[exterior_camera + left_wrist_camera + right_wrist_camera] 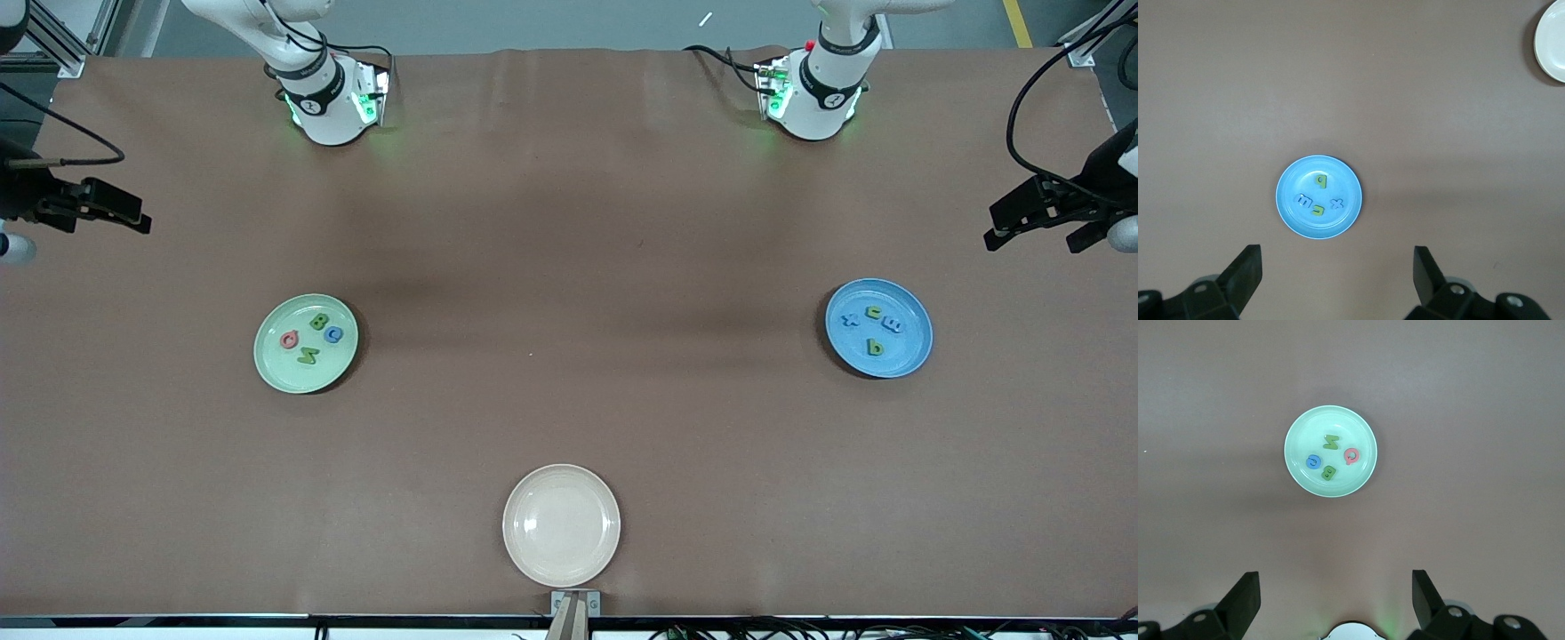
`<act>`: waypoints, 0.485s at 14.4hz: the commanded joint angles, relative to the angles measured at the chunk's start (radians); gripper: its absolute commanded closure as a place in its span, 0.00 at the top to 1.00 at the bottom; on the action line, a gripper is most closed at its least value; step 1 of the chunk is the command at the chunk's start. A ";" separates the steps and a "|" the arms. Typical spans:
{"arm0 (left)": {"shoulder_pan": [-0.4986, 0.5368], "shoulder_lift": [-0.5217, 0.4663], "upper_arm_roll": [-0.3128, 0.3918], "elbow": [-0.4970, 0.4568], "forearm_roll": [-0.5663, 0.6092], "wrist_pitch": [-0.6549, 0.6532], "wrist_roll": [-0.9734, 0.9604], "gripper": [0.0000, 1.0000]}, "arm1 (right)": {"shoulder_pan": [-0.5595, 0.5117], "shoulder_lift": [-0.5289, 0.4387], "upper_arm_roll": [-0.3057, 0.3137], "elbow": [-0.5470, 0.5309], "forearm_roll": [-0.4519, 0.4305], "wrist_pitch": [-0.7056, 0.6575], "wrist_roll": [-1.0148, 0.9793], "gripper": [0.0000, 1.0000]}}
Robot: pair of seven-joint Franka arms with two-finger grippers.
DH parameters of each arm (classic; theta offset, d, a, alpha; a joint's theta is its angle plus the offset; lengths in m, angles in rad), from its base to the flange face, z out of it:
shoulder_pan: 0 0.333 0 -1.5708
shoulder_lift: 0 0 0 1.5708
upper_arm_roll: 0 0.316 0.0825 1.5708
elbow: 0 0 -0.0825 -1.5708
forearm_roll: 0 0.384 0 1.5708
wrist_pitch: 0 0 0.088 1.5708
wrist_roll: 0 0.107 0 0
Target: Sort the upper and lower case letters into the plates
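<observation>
A pale green plate (267,356) (1298,463) toward the right arm's end holds several letters: a pink one (290,339), a green B (318,322), a blue one (333,334) and a green M (308,356). Toward the left arm's end, a bright blue plate (916,351) (1288,213) carries a blue plus-like letter (851,319), a green c (874,311), a blue m (892,325) and a green b (876,348). My right gripper (1335,581) (142,219) hangs open and empty high over the table by the green plate. My left gripper (1337,257) (991,228) hangs open and empty high up by the blue plate.
A cream-beige plate (561,524) with nothing on it sits near the table's front edge, midway between the arms. The arm bases (333,111) (813,107) stand along the edge farthest from the front camera. Brown tabletop lies between the plates.
</observation>
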 commanded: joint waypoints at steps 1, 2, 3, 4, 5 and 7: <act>0.002 -0.003 -0.004 0.013 0.016 0.000 0.014 1.00 | 0.009 -0.061 0.000 -0.054 -0.003 0.014 -0.003 1.00; 0.002 -0.003 -0.004 0.013 0.016 0.000 0.014 1.00 | 0.009 -0.071 0.000 -0.054 -0.003 0.010 -0.003 1.00; 0.002 -0.003 -0.004 0.013 0.016 0.001 0.014 1.00 | 0.009 -0.077 0.002 -0.054 -0.003 0.010 -0.003 1.00; 0.000 -0.003 -0.004 0.013 0.016 0.001 0.014 1.00 | 0.011 -0.080 0.002 -0.054 -0.003 0.010 -0.003 1.00; 0.000 -0.003 -0.004 0.013 0.016 0.006 0.014 1.00 | 0.012 -0.081 0.002 -0.054 -0.003 0.010 -0.003 1.00; 0.000 -0.003 -0.004 0.011 0.016 0.006 0.014 1.00 | 0.012 -0.095 0.000 -0.054 -0.003 0.007 -0.003 1.00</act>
